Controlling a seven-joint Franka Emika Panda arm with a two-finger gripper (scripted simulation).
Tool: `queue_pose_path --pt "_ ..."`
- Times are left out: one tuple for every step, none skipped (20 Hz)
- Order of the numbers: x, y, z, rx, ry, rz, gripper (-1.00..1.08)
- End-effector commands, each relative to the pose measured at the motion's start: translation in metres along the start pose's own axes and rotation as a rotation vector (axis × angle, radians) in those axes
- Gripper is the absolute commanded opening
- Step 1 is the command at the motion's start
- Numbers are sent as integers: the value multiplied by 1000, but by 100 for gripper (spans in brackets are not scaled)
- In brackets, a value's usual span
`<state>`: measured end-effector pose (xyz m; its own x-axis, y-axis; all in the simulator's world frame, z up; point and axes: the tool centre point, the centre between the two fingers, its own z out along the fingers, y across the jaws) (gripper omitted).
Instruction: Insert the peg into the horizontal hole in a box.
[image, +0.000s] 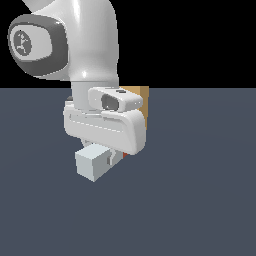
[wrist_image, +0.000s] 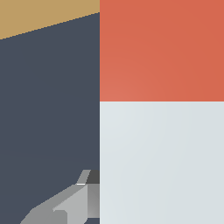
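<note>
The peg (image: 92, 164) hangs above the floor in my gripper (image: 109, 156), which is shut on it. Its pale grey-white end faces the exterior camera, and a sliver of its red-orange end (image: 125, 155) shows behind the hand. In the wrist view the peg (wrist_image: 162, 148) fills much of the frame, red-orange part (wrist_image: 162, 50) toward the box, with one finger (wrist_image: 65, 205) pressed against its pale side. The tan box (image: 141, 96) stands behind the hand, mostly hidden by it; a corner of the box (wrist_image: 39, 15) shows in the wrist view. The hole is hidden.
A flat dark blue-grey floor (image: 200, 190) lies all around. The white arm (image: 90, 40) rises above the hand and covers most of the box in the exterior view.
</note>
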<state>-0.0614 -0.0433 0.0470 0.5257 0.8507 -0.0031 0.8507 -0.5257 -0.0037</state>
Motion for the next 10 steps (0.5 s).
queue_pose_path --pt "-2 -3 -9 -5 2 -68 -100" --pt "-3 -4 -11 -5 2 -93 -100" --pt "-4 -5 -13 -5 2 -115 -100" --pt "-5 -7 -15 -5 2 -136 -100" --pt "-6 -8 -17 -5 2 -155 -100" --pt "-7 -9 -18 -5 2 -173 -100" --pt "-7 -10 -20 -5 2 -189 -100" --pt "-8 -10 -21 -5 2 -203 -100" --pt "-9 -11 -22 -5 2 -216 -100" --pt "-9 -11 -23 -5 2 -227 -100"
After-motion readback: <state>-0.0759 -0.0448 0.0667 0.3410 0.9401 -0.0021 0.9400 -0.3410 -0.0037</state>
